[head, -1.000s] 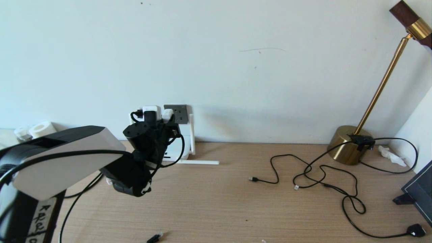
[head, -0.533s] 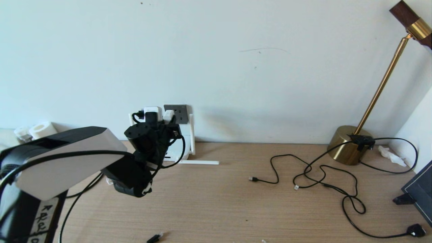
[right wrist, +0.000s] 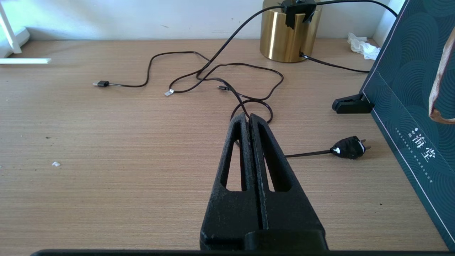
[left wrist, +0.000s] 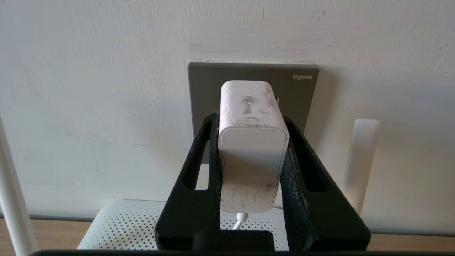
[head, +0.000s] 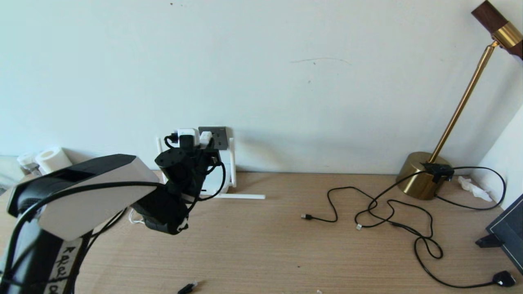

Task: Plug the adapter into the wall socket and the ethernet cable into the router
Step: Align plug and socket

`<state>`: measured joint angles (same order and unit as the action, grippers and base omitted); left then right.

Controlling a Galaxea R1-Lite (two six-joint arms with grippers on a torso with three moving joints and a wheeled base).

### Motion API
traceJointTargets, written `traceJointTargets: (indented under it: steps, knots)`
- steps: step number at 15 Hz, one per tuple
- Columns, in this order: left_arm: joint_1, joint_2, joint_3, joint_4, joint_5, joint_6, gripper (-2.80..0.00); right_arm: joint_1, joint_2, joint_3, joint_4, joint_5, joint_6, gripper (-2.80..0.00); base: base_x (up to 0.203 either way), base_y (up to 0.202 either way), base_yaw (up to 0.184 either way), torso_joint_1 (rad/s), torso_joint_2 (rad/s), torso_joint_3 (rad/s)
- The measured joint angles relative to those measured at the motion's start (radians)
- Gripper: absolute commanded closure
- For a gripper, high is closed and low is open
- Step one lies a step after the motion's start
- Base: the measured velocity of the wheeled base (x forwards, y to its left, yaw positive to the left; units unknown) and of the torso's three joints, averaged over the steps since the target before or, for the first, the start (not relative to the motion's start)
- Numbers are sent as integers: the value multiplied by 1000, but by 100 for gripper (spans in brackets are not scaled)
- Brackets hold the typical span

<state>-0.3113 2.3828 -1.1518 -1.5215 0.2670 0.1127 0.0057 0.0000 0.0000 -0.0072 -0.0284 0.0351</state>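
The left gripper (left wrist: 250,149) is clamped on the adapter (left wrist: 253,142), one finger on each flat side, and holds it square in front of the wall socket (left wrist: 302,92). The adapter's long axis points straight at the dark plate, its thin white cord hanging from the rear end. Its front end is right at the plate; whether the pins have entered the holes cannot be made out. The remaining move looks like a straight push toward the wall along that axis, with little tolerance for tilt.

Directly beneath the socket sits the router (left wrist: 121,224) on the counter (head: 261,245), its antennas (left wrist: 360,160) standing on both sides of the gripper, so there is little room sideways or downward.

The right gripper (right wrist: 250,122) hovers with its fingers pressed together over the counter's far right part, well apart from the socket. A black plug tip (head: 187,287) lies near the counter's front edge, probably the ethernet cable's end, not yet picked up.
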Motion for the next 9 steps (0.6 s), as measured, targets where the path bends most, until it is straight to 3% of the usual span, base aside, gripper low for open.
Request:
traceJointTargets:
  steps: [9]
  knots:
    - [23, 49, -59, 0, -8, -1, 0, 0, 0, 0, 0, 0, 0, 0, 0, 0, 0, 0, 0, 0]
